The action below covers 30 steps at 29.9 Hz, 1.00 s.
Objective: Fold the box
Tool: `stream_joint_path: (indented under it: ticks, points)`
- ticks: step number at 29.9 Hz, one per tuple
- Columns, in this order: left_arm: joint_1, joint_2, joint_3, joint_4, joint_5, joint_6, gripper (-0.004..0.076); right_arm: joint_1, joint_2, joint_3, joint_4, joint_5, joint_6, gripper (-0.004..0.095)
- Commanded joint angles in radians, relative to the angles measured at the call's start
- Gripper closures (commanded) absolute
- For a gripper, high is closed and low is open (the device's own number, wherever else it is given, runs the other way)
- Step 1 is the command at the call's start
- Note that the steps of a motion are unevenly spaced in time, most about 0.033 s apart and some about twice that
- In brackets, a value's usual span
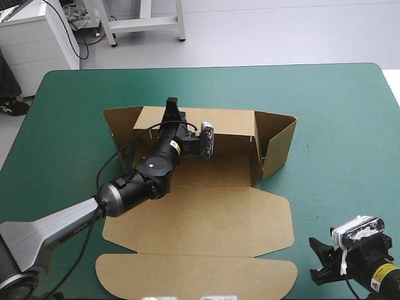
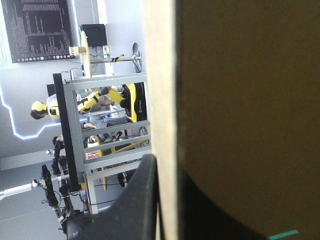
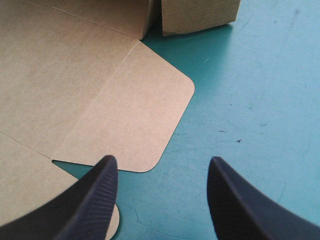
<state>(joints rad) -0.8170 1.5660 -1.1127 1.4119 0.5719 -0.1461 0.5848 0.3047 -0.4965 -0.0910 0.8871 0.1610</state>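
One end effector [image 1: 172, 105], the left, seemingly astride the box's [image 1: 206, 212] far wall.

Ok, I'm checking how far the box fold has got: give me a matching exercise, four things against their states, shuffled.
1 black-finned left gripper
2 black-finned right gripper
3 far wall of the brown board box
4 the box's broad lid panel

a flat on the teal-green cover
b open, beside the box
c upright
d shut on the far wall

Pairs: 1-d, 2-b, 3-c, 4-a.
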Motion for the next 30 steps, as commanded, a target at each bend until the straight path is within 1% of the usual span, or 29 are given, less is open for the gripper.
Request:
stream_joint_path:
  ticks: [1,5,10,15,17,20,23,27,30]
  points:
    - [-0.030,-0.039,-0.005,-0.167,0.084,0.088,0.0731,-0.005,0.015,-0.025,-0.042,-0.064,0.045,0.0369]
    - [-0.062,-0.051,-0.005,-0.194,0.129,0.109,0.0731,-0.005,0.052,-0.027,-0.089,-0.061,0.123,0.0369]
    - [-0.071,-0.063,-0.005,-0.178,0.135,0.115,0.0731,-0.005,0.131,-0.059,-0.110,-0.063,0.125,0.0369]
    - [-0.071,-0.063,-0.005,-0.171,0.079,0.156,0.0731,-0.005,0.247,-0.176,-0.139,-0.065,0.124,0.0369]
    - [-0.059,-0.063,-0.005,-0.160,0.037,0.160,0.0731,-0.005,0.294,-0.230,-0.166,-0.065,0.124,0.0369]
    - [-0.030,-0.063,-0.005,-0.149,0.003,0.160,0.0731,-0.005,0.354,-0.297,-0.190,-0.065,0.124,0.0369]
    - [-0.001,-0.063,-0.005,-0.142,-0.007,0.167,0.0731,-0.005,0.412,-0.361,-0.202,-0.075,0.124,0.0369]
    - [0.027,-0.063,-0.005,-0.142,-0.049,0.173,0.0731,-0.005,0.472,-0.429,-0.216,-0.125,0.122,0.0369]
    - [0.027,-0.063,-0.005,-0.142,-0.059,0.173,0.0731,-0.005,0.517,-0.485,-0.219,-0.130,0.120,0.0377]
